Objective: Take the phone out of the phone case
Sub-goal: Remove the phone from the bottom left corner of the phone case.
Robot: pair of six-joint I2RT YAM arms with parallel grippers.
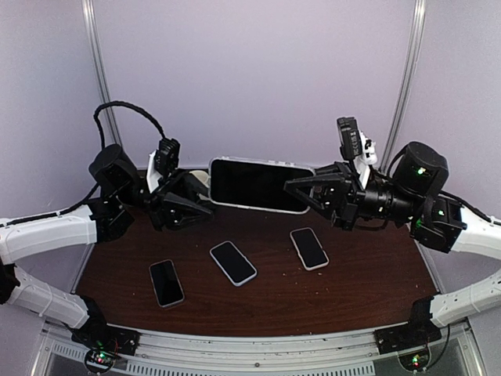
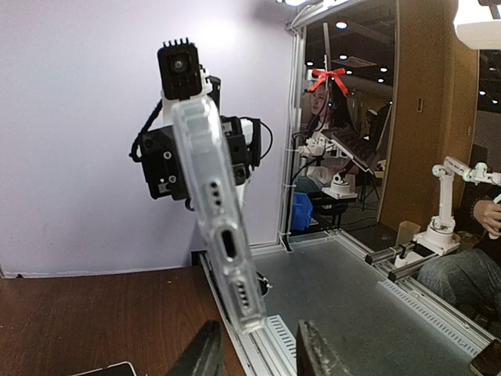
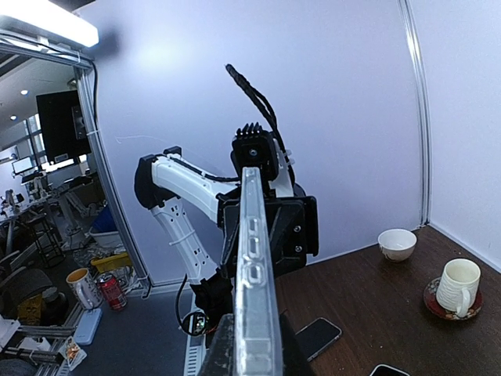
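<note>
Toward the left of the overhead view, the left gripper (image 1: pixel 202 196) meets the left end of the phone (image 1: pixel 258 184), which hangs aloft at mid-frame, screen toward the camera, above the dark wooden table (image 1: pixel 352 290). Its fingers stand apart. The left wrist camera shows them at the bottom edge of the frame with a gap on either side of the clear phone case (image 2: pixel 223 235), and I cannot tell whether either one touches it. Below, three spare handsets lie flat on the table: one at lower left (image 1: pixel 167 282), one in the middle (image 1: pixel 233 262), one to its right (image 1: pixel 309 248). At the right, the right gripper (image 1: pixel 296 189) is pinched down on the other end and seems to carry the weight. As for progress, the phone sits fully inside its case and no corner looks peeled, so I'd say the whole separation is yet to do. The left wrist view alone shows the charging port and speaker holes through the plastic. The right wrist view alone shows the case edge-on between closed fingers, plus a white bowl (image 3: pixel 398 243) and a mug (image 3: pixel 456 286) on its saucer (image 3: pixel 438 304) at the far right.
</note>
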